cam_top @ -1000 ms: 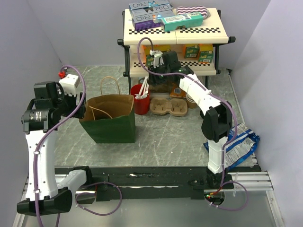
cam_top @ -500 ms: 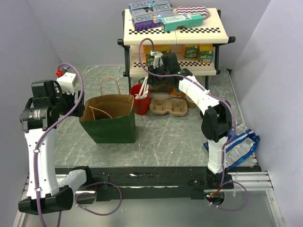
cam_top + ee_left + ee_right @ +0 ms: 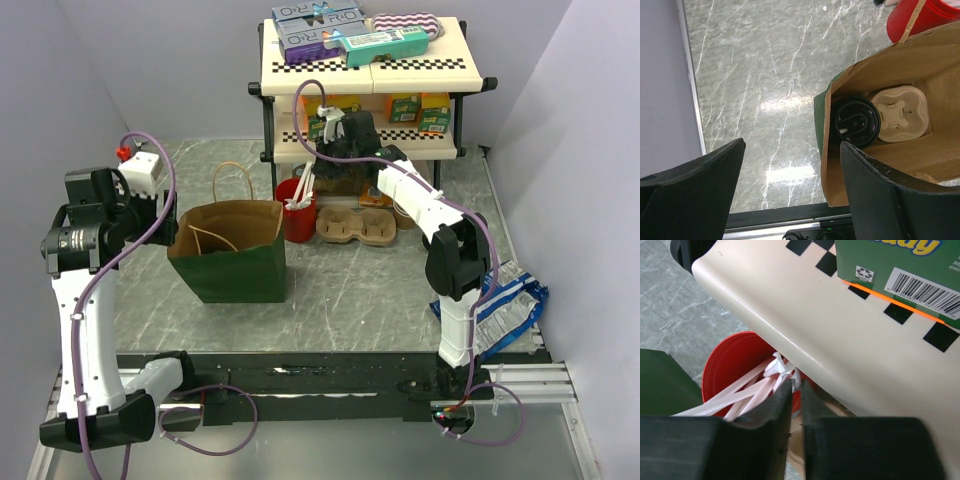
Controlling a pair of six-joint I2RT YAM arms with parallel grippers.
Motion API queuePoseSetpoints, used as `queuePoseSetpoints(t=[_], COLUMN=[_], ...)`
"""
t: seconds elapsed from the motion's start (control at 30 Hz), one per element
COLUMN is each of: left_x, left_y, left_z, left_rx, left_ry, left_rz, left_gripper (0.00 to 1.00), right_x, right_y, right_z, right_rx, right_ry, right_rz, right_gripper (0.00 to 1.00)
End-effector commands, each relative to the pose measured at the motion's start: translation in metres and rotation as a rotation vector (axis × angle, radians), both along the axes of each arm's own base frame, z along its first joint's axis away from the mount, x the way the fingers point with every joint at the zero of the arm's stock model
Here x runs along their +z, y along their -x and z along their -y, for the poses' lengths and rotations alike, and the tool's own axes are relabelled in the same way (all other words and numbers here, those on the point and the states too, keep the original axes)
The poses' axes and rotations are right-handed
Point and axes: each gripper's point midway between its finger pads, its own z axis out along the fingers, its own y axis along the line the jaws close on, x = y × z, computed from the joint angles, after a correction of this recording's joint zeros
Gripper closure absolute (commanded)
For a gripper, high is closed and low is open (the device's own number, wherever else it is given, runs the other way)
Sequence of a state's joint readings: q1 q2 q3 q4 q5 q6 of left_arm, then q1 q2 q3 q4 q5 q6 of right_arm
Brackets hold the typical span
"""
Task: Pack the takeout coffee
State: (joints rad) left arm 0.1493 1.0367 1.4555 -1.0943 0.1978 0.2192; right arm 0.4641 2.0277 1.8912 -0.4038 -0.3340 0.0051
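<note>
As the coffee cup (image 3: 855,121) already stands inside the bag (image 3: 940,65), the right fingers (image 3: 774,410) pinch a stirrer (image 3: 796,374) just beyond the bag, while the left fingers (image 3: 695,175) hang apart beside it. The next move likely calls for lifting the stirrer clear and over the bag.

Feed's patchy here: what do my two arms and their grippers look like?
Both arms have white links with black joints: left arm, right arm. A purple cable loops along each. The left gripper and right gripper have plain matte black fingers, no markings visible.
</note>
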Motion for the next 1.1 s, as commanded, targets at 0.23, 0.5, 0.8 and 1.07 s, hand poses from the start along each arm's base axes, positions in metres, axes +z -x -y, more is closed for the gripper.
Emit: queuePoseSetpoints(t=[0.23,0.5,0.8,1.07], left_x=[0.022,0.047,0.068,0.065], left_y=[-0.014,-0.032,-0.051,-0.057], left_z=[0.003,0.015,0.017,0.011], left_rx=[-0.016,-0.052,-0.051,-0.001], left_ry=[0.017,0.081,0.106,0.133], left_rz=[0.095,0.222,0.349,0.374], left_gripper=[0.16,0.12,0.11,0.10], right_x=[0.056,0.108,0.206,0.284], right_y=[0.022,0.059,0.116,0.182], right_z=[0.010,0.037,0.053,0.058], right_rx=[0.063,0.056,0.112,0.225], right_ry=[-0.055,-0.063,-0.149,-0.227], right_rz=[0.142,0.236,0.392,0.505], right_gripper=[1.00,1.00,1.00,1.00])
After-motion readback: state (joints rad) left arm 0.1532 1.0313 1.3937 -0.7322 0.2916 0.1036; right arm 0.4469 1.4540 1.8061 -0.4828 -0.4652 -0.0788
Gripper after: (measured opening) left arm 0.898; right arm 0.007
